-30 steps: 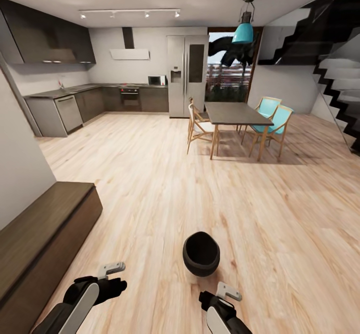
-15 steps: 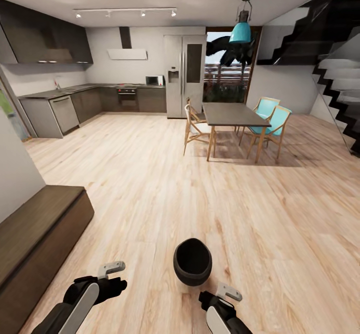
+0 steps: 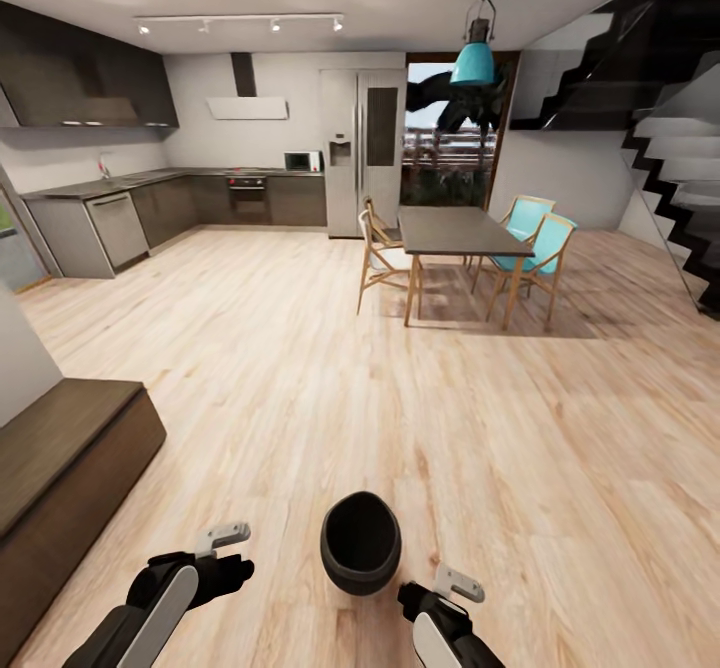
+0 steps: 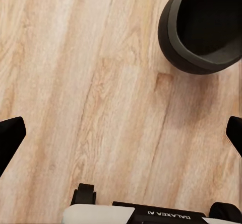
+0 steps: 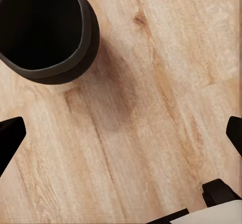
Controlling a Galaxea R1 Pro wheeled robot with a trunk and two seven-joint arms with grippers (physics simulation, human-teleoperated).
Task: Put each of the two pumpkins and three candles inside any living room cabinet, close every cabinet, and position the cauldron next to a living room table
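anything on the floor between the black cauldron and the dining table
Nothing visible: bare light wood floor runs from the round matte-black cauldron to the dark-topped dining table; wooden chairs flank its sides.

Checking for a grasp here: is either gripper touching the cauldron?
Apart. Both wrist views show bare floor between the open fingertips and the cauldron.

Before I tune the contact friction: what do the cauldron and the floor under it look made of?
The cauldron looks like matte black cast metal or ceramic: even dark surface, no glint, thick rolled rim; the render leaves it open. The floor looks like pale wood planks with a satin finish: long grain streaks, knots and plank seams show in both wrist views.
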